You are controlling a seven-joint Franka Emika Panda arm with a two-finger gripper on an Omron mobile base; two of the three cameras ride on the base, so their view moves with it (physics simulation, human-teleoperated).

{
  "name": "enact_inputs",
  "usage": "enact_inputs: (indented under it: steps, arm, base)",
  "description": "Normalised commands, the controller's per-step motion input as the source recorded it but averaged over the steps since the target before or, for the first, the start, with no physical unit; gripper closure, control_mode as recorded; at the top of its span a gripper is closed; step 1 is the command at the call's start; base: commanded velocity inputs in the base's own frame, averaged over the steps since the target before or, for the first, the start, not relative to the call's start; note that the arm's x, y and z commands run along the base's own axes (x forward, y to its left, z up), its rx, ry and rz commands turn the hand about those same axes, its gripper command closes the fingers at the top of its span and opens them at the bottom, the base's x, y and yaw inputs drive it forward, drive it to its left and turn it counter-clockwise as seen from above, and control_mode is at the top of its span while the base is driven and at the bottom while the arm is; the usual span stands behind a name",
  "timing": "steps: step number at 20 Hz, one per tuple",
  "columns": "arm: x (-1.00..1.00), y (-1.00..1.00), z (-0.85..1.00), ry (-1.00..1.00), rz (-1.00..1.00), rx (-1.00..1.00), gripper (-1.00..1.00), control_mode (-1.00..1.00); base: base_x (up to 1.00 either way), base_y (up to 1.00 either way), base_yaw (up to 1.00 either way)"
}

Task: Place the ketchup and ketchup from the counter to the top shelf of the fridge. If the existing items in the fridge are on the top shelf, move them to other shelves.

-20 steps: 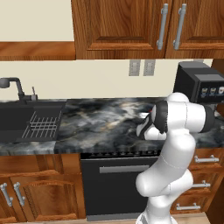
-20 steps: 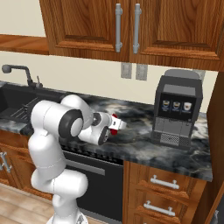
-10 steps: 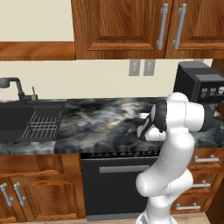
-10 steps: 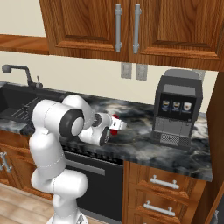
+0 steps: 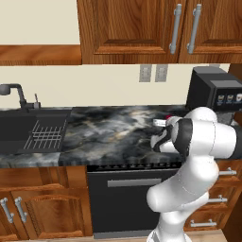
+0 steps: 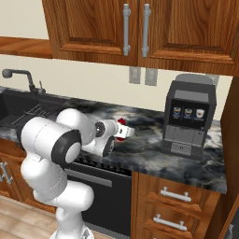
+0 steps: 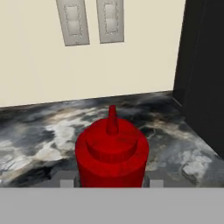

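Observation:
A dark red ketchup bottle (image 7: 112, 151) with a pointed nozzle stands upright between my fingertips in the hand view. My gripper (image 7: 112, 183) is shut on its body. From the right base view, the gripper (image 6: 122, 132) reaches out level over the dark marbled counter (image 6: 149, 147), and the ketchup's red top (image 6: 122, 122) peeks above the hand. In the left base view the gripper (image 5: 160, 124) is mostly hidden behind my arm, with a speck of red ketchup (image 5: 168, 117) beside it. The fridge is out of view.
A black coffee machine (image 6: 189, 116) stands on the counter just right of the bottle. A sink (image 5: 28, 130) with a dish rack and tap lies at the far left. Wall outlets (image 7: 89, 22) are behind the bottle, and wooden cabinets (image 5: 156, 28) hang above.
The jaws have closed on the ketchup bottle. The arm has clearly shifted and the bottle has risen slightly.

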Motion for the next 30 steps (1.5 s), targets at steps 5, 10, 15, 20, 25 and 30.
enact_inputs:
  steps: [5, 10, 15, 20, 25, 30]
  arm:
    - [-0.65, 0.0, 1.0, 0.0, -0.01, 0.0, 1.0, -1.0]
    - [-0.83, 0.0, 0.95, 0.0, 0.0, 0.0, 1.0, -1.0]
    - [-0.93, 0.0, 0.89, 0.0, 0.0, 0.0, 1.0, -1.0]
    - [-1.0, 0.07, 0.96, 0.03, 0.0, 0.0, 1.0, -1.0]
    - [-1.0, 0.29, 1.0, 0.19, 0.0, 0.0, 1.0, -1.0]
    - [-1.0, 0.4, 0.72, 0.24, 0.01, 0.0, 1.0, -1.0]
  base:
    - [0.0, 0.0, 0.0]
    - [0.0, 0.0, 0.0]
    - [0.0, 0.0, 0.0]
    - [0.0, 0.0, 0.0]
    - [0.0, 0.0, 0.0]
    - [0.0, 0.0, 0.0]
